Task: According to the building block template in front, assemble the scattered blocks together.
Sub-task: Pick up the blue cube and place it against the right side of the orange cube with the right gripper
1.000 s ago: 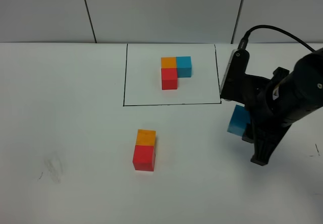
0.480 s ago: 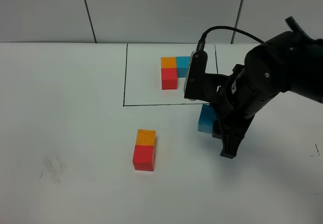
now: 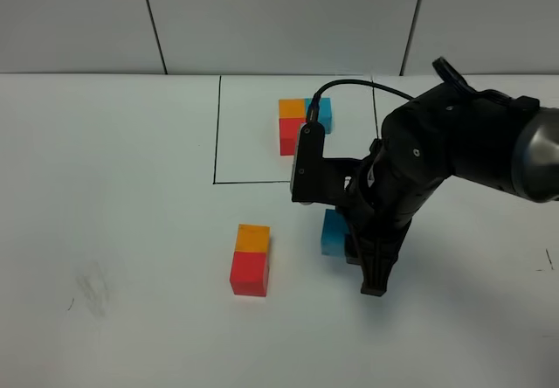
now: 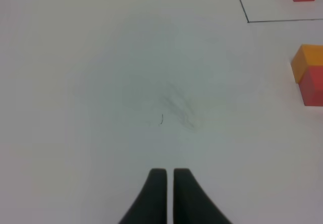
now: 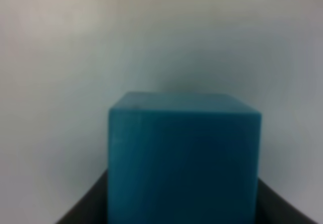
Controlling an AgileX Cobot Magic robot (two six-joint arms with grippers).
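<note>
Near the bench's (image 3: 113,187) middle, open white surface separates the teal-blue cube (image 3: 333,232), clamped in the right fingers (image 3: 351,246), from the joined orange cube (image 3: 253,238) and red cube (image 3: 249,273). Since earlier, that gap is narrowed. The template (image 3: 304,124) sits toward the far edge. Left fingers (image 4: 168,183) are seen nearly closed, empty.

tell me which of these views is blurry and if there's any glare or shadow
Right wrist view: soft and out of focus, the teal-blue block fills the frame up close, with dim grey light behind it. Exterior high view: sharp, evenly lit, only a faint shadow under the right gripper. Left wrist view: fairly clear, no glare, the shut left gripper over the white table.
</note>
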